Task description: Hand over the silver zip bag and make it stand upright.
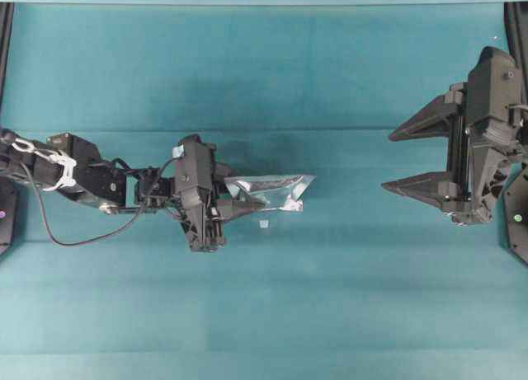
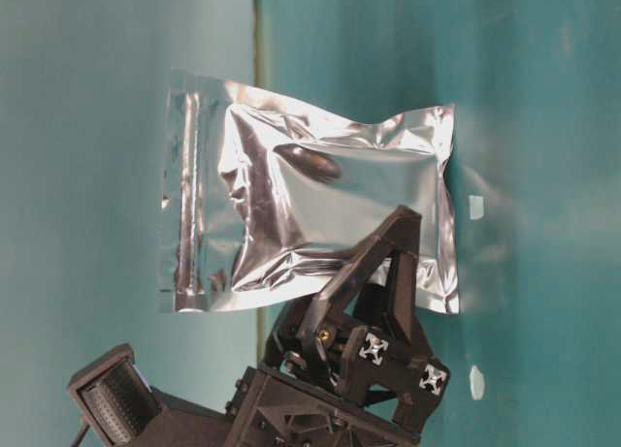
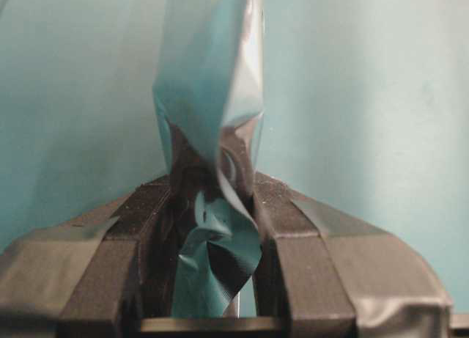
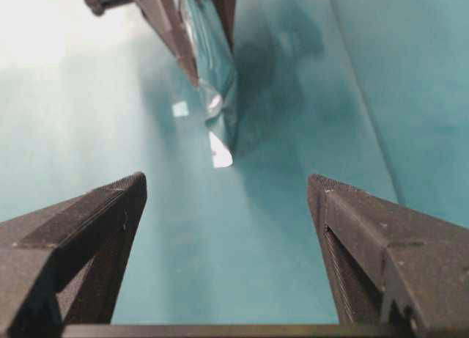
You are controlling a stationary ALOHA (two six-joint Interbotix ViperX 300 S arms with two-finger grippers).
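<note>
Pinched at one end by the left gripper (image 1: 227, 208) and held upright at the table (image 1: 272, 314), the silver zip bag (image 1: 272, 190) appeared light, thin, slippery and crushable, so the wide-spread right gripper (image 1: 396, 160) should probably stay clear of it.

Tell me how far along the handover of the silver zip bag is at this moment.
Done: the left hand has the silver zip bag clamped by one end and held out toward the middle. In hand: the right hand faces it, wide open, with a clear gap between them. Left: the left hand steadying the bag upright on the table and releasing it.
</note>
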